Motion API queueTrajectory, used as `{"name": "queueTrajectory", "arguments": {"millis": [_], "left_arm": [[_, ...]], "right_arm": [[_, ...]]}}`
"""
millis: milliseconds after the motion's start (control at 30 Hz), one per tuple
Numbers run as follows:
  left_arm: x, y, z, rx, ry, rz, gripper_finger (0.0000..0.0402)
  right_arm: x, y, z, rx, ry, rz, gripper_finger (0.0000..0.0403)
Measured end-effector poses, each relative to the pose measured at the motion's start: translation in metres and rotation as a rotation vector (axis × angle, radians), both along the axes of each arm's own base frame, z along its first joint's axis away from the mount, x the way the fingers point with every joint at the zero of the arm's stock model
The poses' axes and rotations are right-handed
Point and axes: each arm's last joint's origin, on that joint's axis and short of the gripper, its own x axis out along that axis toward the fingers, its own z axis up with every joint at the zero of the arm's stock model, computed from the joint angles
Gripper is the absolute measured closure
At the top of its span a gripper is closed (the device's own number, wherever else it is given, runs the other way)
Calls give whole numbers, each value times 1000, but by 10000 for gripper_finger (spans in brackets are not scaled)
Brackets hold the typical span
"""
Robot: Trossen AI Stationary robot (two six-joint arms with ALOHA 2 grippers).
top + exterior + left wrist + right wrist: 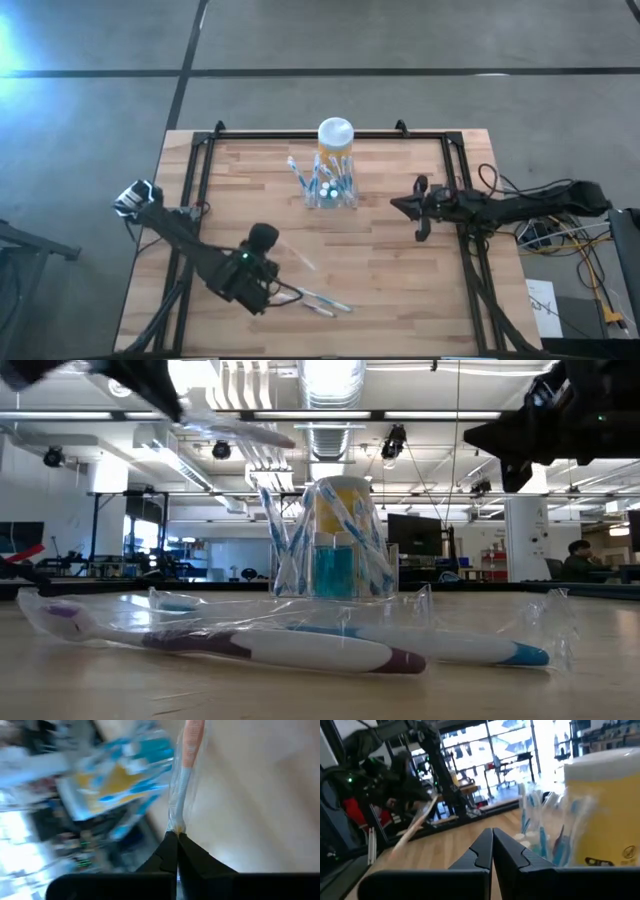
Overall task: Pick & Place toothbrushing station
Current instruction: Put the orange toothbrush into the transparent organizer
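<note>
two wrapped toothbrushes are seen lying on the wooden table (90,680) in the foreground: a purple-and-white toothbrush (240,647) nearest the camera and a white-and-blue toothbrush (470,650) just behind it. farther back, the toothbrushing station (335,570) is seen upright, with wrapped blue brushes leaning in it, and the yellow jar (345,505) is seen through it. a wrapped toothbrush (235,428) is held in the air at upper left by a dark arm (140,380). another dark arm (560,425) is seen at upper right.

No legible text anywhere; only blurred dark marks low on the yellow jar (605,815).
</note>
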Motion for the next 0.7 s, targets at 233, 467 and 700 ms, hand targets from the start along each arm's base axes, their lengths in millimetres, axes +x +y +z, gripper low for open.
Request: {"name": "queueTrajectory", "arguments": {"millis": [233,467,700], "left_arm": [[18,27,9,347,-3,-48,399],[30,46,12,459,-4,-6,400],[39,48,12,502,26,-35,401]], "right_arm": [[39,5,29,-3,51,155,368],[92,4,50,5,322,148,275],[145,2,71,48,382,254,200]]}}
